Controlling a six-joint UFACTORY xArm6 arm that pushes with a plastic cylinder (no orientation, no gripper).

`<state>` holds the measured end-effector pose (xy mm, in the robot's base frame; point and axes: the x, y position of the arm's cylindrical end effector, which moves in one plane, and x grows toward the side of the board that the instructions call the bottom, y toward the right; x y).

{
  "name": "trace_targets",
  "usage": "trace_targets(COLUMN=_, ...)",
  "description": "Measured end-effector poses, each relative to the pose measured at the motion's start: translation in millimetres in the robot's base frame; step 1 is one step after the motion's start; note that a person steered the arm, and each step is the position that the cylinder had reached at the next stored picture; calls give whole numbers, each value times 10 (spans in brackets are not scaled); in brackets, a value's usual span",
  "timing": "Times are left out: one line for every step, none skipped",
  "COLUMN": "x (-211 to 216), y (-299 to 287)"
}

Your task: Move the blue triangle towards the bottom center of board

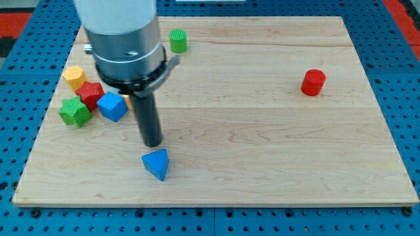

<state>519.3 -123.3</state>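
Note:
The blue triangle lies on the wooden board, left of centre and near the view's bottom edge of the board. My tip is just above it in the view, a small gap away and slightly to its left. The dark rod rises from the tip into the grey arm body at the view's top left.
A blue cube, a red block, a green star-shaped block and a yellow block cluster at the left. An orange block is partly hidden behind the rod. A green cylinder stands at top. A red cylinder stands at right.

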Motion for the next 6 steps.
trace_targets(x=319, y=-598)
trace_targets(x=430, y=61)
trace_targets(x=180, y=592)
trace_targets(x=291, y=684)
trace_targets(x=772, y=648)
trace_targets(x=318, y=857)
